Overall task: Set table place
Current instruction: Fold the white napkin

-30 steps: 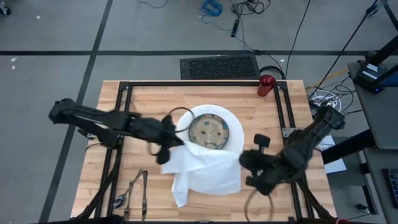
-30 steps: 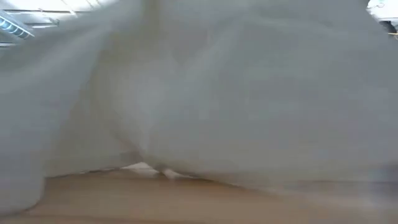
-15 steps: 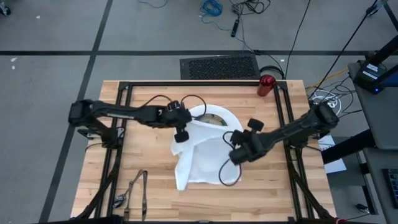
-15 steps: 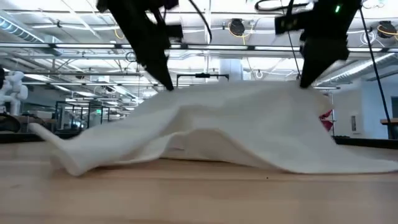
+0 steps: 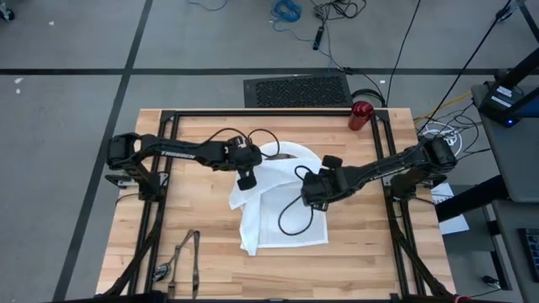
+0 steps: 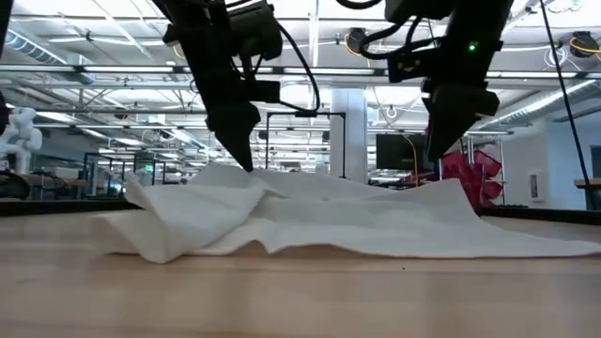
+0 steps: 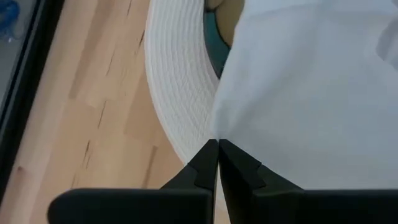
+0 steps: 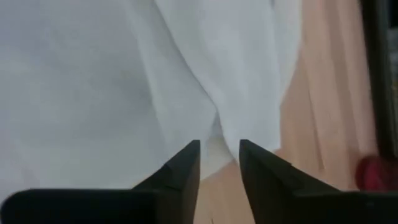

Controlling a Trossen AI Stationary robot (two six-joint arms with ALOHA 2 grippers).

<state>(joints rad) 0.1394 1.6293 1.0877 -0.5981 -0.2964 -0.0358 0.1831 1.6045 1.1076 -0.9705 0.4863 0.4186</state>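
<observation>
Napkin (image 5: 278, 210) white, rumpled, draped over plate (image 5: 290, 151).

hidden: bowl (image 7: 214, 25) mostly under napkin (image 5: 282, 206) | cutlery (image 5: 181, 257) perhaps cut off

You see the left gripper (image 7: 217, 144) at the bottom middle, its jaws pinched tight on the white napkin (image 7: 311, 93). The napkin fills the right side and covers the white plate (image 7: 177, 81). The wooden surface (image 7: 87, 112) shows on the left.
</observation>
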